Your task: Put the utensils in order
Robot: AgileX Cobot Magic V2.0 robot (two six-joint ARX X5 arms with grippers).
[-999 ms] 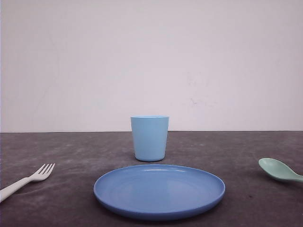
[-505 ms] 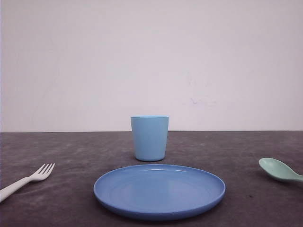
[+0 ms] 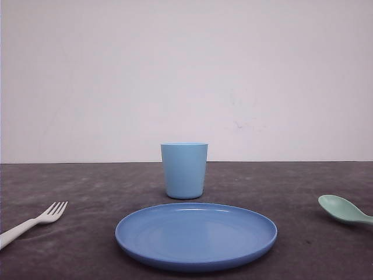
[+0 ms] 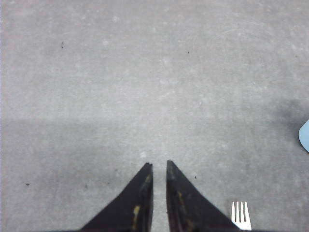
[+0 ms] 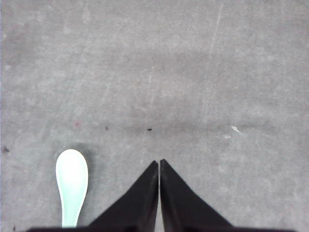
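Nothing has moved in the last second: your left gripper [image 4: 159,166] and right gripper [image 5: 159,164] hang closed and empty, fork [image 3: 32,223] and spoon [image 3: 344,210] untouched at the tabletop's side edges

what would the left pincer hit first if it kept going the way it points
Most likely just the bare table. The left pincer aims at empty grey surface; the fork lies off to one side, out of line.
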